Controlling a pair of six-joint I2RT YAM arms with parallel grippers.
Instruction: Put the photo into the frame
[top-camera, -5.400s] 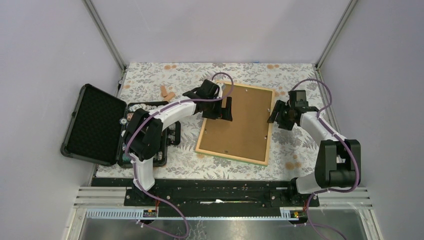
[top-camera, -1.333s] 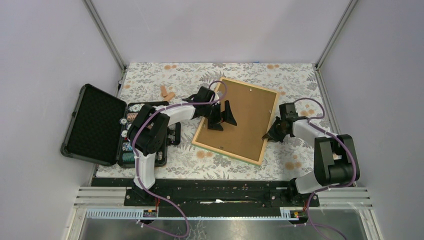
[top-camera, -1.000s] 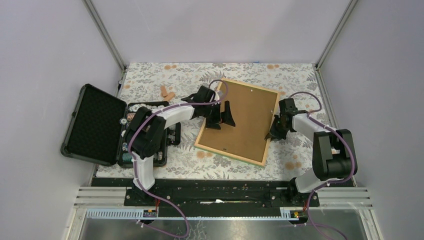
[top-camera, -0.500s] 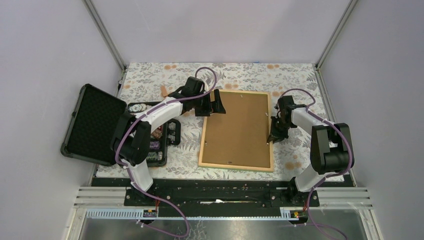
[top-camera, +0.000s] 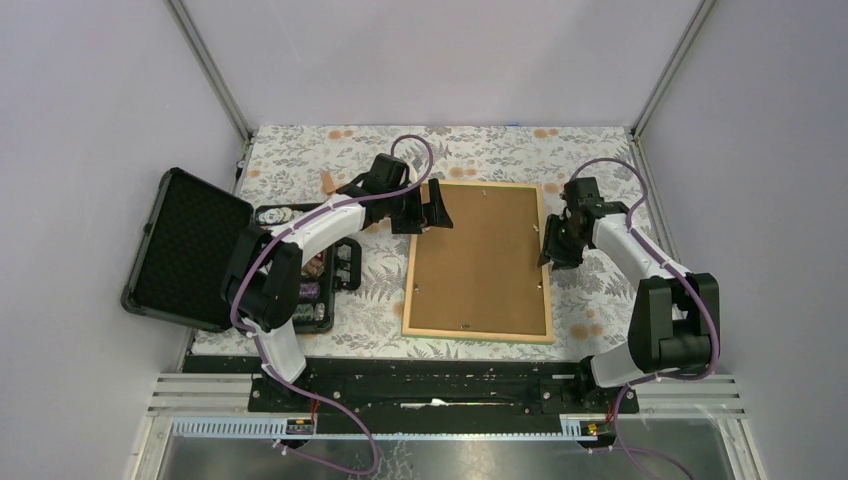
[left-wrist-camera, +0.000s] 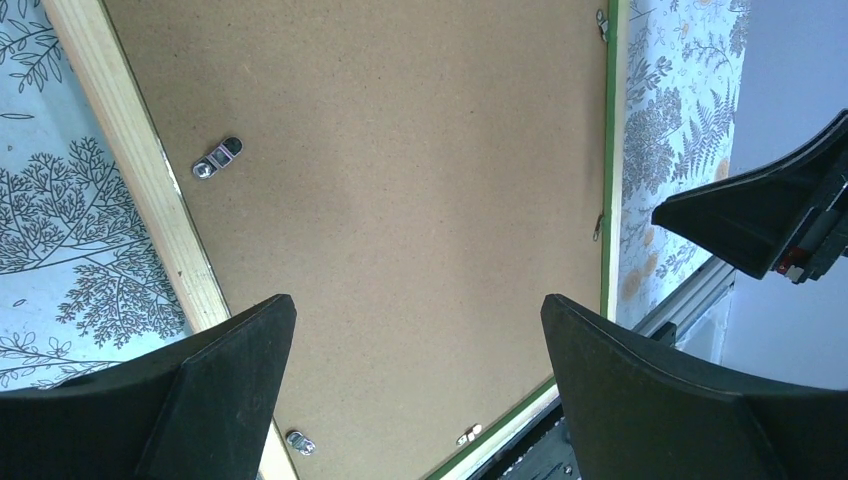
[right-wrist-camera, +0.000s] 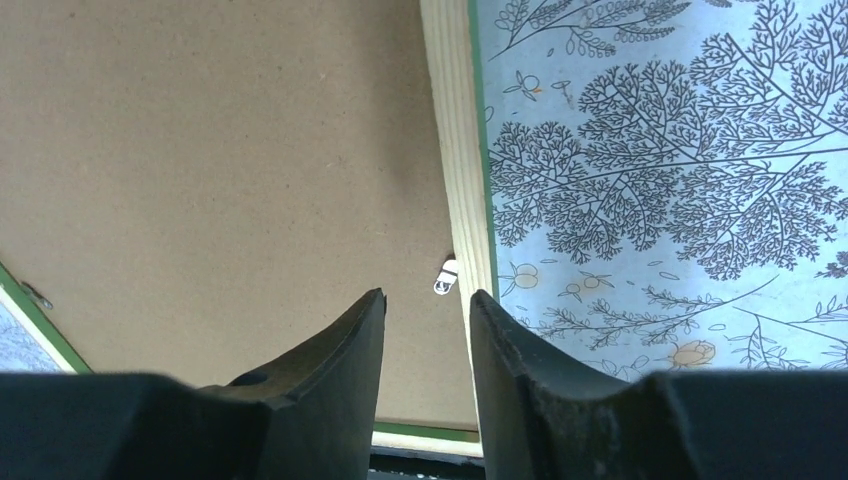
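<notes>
The frame (top-camera: 478, 336) lies back-up at the centre of the top view on the floral cloth (top-camera: 600, 290). It has pale wood rails, a thin green edge and a matte brown fibreboard backing (top-camera: 478, 258), with small metal clips (left-wrist-camera: 217, 158) by the rim. The left gripper (top-camera: 428, 210) hovers at the frame's upper left corner, jaws spread wide and empty. The right gripper (top-camera: 553, 253), over the right rail, is narrowly parted, with nothing between its black wedge-shaped fingers (right-wrist-camera: 320, 370).
</notes>
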